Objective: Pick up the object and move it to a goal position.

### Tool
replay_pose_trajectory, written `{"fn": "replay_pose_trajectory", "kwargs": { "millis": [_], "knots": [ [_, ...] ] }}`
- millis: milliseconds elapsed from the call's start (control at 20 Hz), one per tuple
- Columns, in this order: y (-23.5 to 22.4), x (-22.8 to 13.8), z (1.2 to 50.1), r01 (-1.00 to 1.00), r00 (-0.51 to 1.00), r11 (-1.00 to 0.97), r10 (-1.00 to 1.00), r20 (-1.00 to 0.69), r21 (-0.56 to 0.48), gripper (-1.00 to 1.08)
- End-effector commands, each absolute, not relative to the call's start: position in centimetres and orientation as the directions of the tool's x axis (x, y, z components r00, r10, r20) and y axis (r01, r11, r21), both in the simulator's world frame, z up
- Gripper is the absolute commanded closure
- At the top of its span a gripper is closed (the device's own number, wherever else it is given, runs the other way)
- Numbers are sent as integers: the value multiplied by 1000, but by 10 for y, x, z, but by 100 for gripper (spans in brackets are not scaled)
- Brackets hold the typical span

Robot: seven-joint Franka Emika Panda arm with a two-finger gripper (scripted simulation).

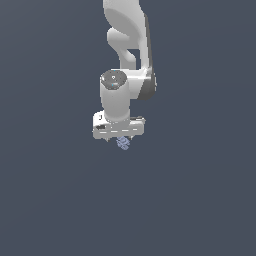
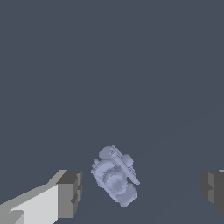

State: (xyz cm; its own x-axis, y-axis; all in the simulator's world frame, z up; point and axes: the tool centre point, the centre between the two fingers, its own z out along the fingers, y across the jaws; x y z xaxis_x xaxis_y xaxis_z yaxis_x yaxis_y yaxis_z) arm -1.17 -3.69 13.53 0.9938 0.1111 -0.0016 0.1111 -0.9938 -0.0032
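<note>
Gripper poised over the object, grasp not yet made.

The gripper [image 1: 118,138] hung straight down from the arm [image 1: 125,50] with its jaws spread wide apart, and in the wrist view the object [image 2: 114,176], a small lumpy pale blue-lavender piece, lay on the dark worktop [image 2: 109,65] between the two fingers [image 2: 69,194], clear of both, nearer one than the other. In the exterior view the object [image 1: 123,143] peeked out just beneath the gripper. By my reading, only the approach was done: nothing was clamped, the object was not lifted, and closing, lifting and carrying it to the goal all remained. No goal marker showed in either view, so how far the carry would run could not be judged.
</note>
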Motion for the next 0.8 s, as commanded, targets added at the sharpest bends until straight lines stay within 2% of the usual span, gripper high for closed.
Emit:
{"fn": "replay_pose_trajectory", "kwargs": {
  "millis": [0,750],
  "knots": [
    [-36,-16,131,174,985,-985,174,-2,-2,-92],
    [-30,-42,103,567,824,-824,567,-2,0,-92]
  ]
}}
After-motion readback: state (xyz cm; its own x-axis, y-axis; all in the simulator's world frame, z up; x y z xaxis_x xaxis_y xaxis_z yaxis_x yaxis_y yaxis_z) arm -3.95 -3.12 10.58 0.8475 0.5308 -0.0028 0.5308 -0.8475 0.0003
